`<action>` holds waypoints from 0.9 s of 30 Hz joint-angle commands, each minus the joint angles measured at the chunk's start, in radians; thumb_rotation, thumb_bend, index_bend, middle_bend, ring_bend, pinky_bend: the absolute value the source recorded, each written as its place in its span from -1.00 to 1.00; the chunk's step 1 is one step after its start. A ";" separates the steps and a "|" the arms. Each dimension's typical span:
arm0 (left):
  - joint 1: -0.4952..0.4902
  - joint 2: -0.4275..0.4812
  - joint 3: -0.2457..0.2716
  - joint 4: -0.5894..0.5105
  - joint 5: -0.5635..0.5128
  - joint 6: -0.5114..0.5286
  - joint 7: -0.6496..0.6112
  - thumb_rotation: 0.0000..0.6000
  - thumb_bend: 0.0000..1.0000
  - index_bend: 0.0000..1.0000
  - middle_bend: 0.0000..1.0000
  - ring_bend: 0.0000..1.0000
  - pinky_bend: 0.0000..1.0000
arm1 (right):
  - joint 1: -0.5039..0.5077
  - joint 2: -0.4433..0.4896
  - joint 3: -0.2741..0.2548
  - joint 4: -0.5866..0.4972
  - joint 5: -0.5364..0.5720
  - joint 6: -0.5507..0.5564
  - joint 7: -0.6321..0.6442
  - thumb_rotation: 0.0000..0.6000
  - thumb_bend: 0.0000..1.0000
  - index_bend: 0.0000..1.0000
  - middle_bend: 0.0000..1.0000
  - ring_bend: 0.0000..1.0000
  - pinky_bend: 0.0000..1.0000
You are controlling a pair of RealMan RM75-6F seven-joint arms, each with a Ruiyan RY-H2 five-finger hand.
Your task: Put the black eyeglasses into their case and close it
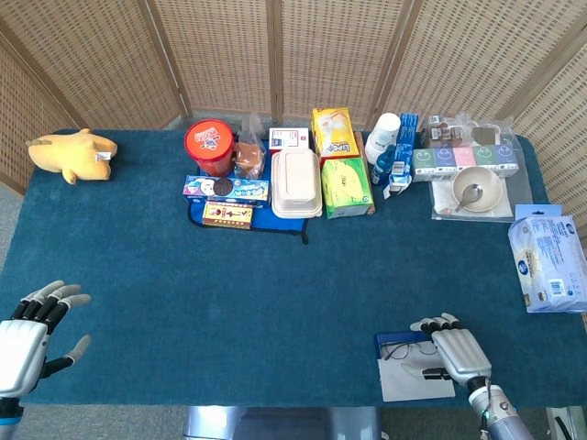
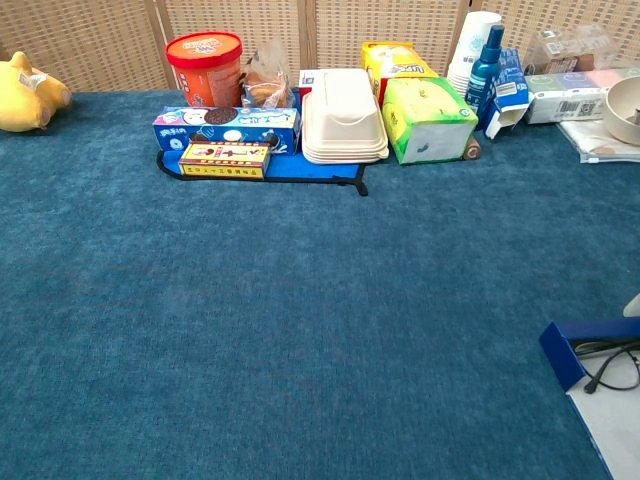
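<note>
With case open, black eyeglasses just beside right hand fingers.

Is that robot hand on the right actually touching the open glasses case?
Touching. In the head view the right hand lies flat over the open case, its thumb resting on the pale lining.

Blue-carpeted table, yellow plush, open glasses case, wipes pack

Matt, napped blue cloth covers the table, backed by a woven wicker screen.
</note>
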 commanded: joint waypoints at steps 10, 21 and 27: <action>-0.001 -0.002 0.001 0.000 0.003 -0.001 0.000 1.00 -0.55 -0.43 -0.51 -0.69 -0.61 | -0.031 0.022 -0.010 -0.013 -0.007 0.015 0.005 -0.29 -0.57 -0.54 -0.55 -0.63 -0.73; 0.000 -0.004 0.004 0.000 0.010 0.001 0.000 1.00 -0.55 -0.43 -0.51 -0.69 -0.61 | -0.057 0.028 -0.019 -0.017 -0.028 0.025 0.013 -0.29 -0.57 -0.54 -0.55 -0.63 -0.73; 0.002 -0.004 0.004 -0.003 0.015 0.005 0.001 1.00 -0.55 -0.43 -0.51 -0.69 -0.61 | -0.067 0.034 -0.023 -0.020 -0.039 0.026 0.017 -0.29 -0.57 -0.54 -0.55 -0.61 -0.73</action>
